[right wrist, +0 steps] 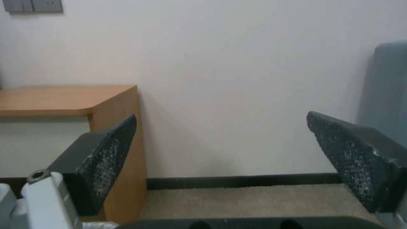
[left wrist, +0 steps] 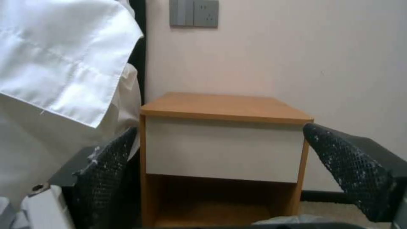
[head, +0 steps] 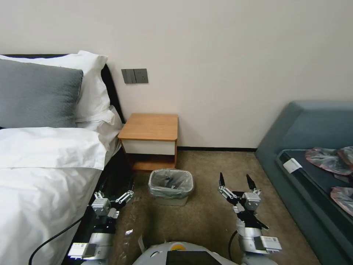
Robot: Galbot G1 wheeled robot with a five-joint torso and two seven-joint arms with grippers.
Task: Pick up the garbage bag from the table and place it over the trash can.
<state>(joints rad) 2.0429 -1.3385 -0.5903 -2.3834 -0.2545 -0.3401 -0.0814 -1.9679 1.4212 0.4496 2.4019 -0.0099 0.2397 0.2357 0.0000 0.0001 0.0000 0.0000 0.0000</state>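
1. the left gripper (left wrist: 220,165) has its two black textured fingers (left wrist: 108,171) spread wide, with nothing between them.
2. the table (left wrist: 224,108) stands straight beyond the gap.
3. white bedding (left wrist: 63,57) hangs above one finger.
4. a wall socket (left wrist: 194,12) sits high above the table.

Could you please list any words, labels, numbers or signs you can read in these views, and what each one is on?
No text can be read in any view.
White tag on the sofa: blank or too small to tell.
Label on the right arm's wrist block: too small to read.
Wall switch and socket plate: no markings legible.
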